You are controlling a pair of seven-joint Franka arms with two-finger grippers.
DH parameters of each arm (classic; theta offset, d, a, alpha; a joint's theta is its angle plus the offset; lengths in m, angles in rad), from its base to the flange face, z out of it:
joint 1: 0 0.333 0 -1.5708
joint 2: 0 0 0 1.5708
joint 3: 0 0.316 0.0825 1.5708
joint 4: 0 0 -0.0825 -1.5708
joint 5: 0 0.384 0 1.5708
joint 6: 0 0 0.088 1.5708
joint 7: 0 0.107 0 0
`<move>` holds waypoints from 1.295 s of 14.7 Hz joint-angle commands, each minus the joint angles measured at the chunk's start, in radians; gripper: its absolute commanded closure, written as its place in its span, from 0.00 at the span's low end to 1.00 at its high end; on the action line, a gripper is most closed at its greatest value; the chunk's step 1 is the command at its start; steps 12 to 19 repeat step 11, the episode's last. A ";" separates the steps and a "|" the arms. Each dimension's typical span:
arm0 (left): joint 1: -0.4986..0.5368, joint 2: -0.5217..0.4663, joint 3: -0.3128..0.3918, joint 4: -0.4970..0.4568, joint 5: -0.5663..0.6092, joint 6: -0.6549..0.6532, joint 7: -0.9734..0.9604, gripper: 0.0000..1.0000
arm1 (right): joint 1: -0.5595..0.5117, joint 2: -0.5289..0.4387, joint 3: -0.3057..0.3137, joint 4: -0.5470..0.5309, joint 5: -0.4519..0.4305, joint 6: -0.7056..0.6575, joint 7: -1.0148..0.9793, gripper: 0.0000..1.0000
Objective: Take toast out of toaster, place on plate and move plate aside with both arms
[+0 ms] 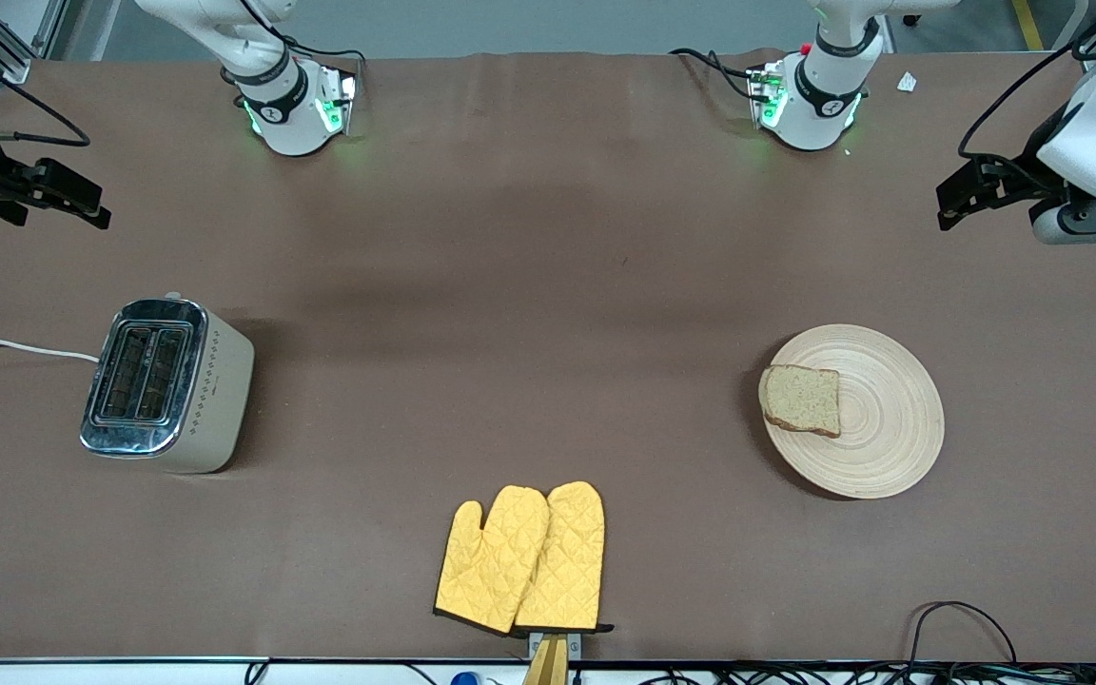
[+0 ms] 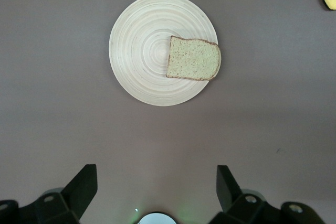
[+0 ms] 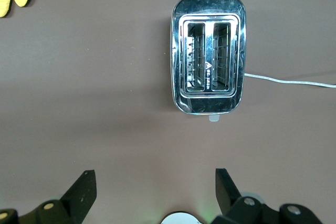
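The wooden plate (image 1: 876,433) is seen lying flat on the brown table (image 1: 529,285) toward the left arm's end. The toast (image 1: 801,400) is laid on the plate, at the rim that faces the middle of the table, its crust slightly overhanging that edge. The left gripper (image 2: 156,184) is held in the air over bare table, fingers (image 2: 84,187) spread wide and nothing between them. The right gripper (image 3: 155,184) is likewise held up over the right arm's end of the table, fingers spread and nothing gripped. A chrome-topped two-slot toaster (image 1: 166,385) is stood toward the right arm's end, its slots seen unfilled. A pair of yellow quilted oven mitts (image 1: 521,561) is laid at the table edge nearest the front camera.
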 commanded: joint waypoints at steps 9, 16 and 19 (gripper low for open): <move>0.043 -0.018 0.027 0.024 -0.017 -0.023 0.114 0.00 | -0.035 0.008 0.003 0.013 -0.009 0.014 -0.092 0.00; 0.041 -0.018 0.027 0.030 -0.016 -0.023 0.112 0.00 | -0.035 0.008 0.003 0.013 -0.009 0.014 -0.092 0.00; 0.041 -0.018 0.027 0.030 -0.016 -0.023 0.112 0.00 | -0.035 0.008 0.003 0.013 -0.009 0.014 -0.092 0.00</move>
